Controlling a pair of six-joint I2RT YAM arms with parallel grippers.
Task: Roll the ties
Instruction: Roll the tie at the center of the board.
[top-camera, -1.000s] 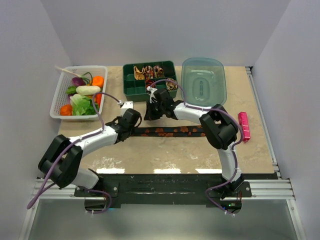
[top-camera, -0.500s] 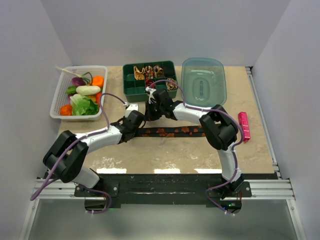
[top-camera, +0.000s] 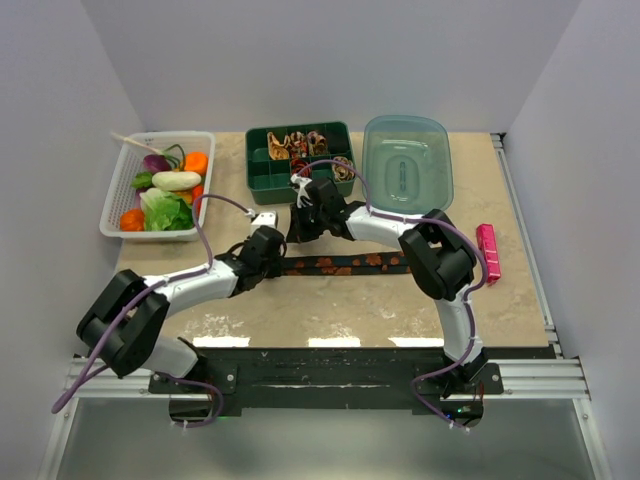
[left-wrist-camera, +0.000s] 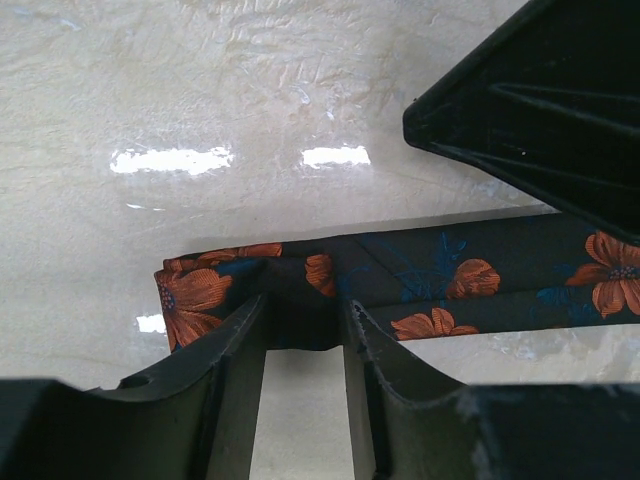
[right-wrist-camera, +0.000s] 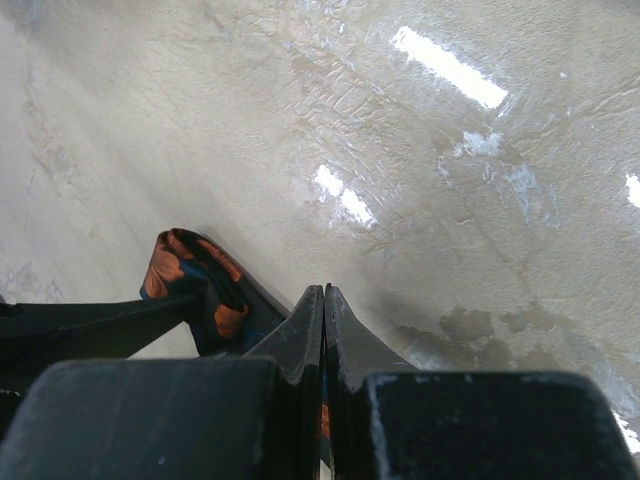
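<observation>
Black fabric with orange flowers, that's the long tie (top-camera: 345, 264), stretched flat across the middle of the beige tabletop (top-camera: 330, 310), running left to right between the two arms. Down at its left end the fabric is folded back on itself, and the left claw (left-wrist-camera: 305, 335) sits right there, partly open. Its two fingers (left-wrist-camera: 235, 345) stand apart with the folded edge lying in the gap at their tips, gripping nothing. Just beside it, a little farther along the strip, comes the right claw (right-wrist-camera: 322, 320), clamped fully together. A thin sliver of orange shows between its closed fingers, but whether it pinches the cloth I cannot tell. Behind the arms, a green tray (top-camera: 262, 180) carries the coiled ties (top-camera: 298, 143) in its back compartments. A clear lid (top-camera: 408, 170) lies to its right, and a white basket (top-camera: 118, 205) of vegetables to its left. Over by the right edge rests a small pink bar (top-camera: 487, 252), well apart from the action.
</observation>
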